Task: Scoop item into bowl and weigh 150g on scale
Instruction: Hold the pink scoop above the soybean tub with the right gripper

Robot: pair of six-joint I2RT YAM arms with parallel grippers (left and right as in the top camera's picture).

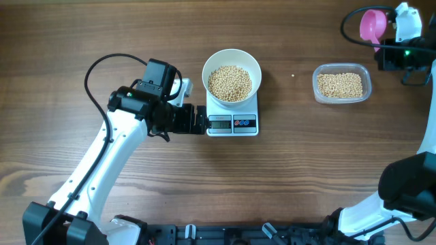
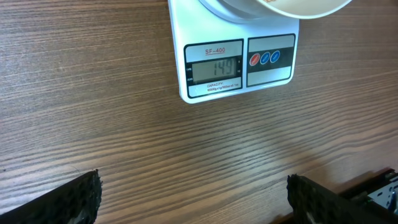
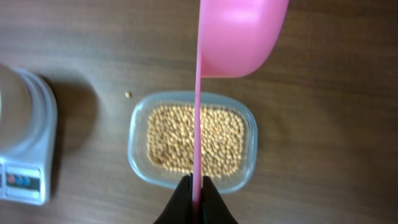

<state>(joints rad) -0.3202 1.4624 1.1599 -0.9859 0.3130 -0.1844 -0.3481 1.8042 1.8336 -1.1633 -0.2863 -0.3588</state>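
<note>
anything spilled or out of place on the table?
One stray bean lies on the bare table between the scale and the clear tub, outside both containers. Otherwise nothing stands out: the bowl sits upright on the scale, and the tub is upright too.

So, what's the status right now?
Left gripper open, beside scale. Right gripper shut on scoop, near tub. Bowl of beans on scale, reading 149. Nothing blocking.
</note>
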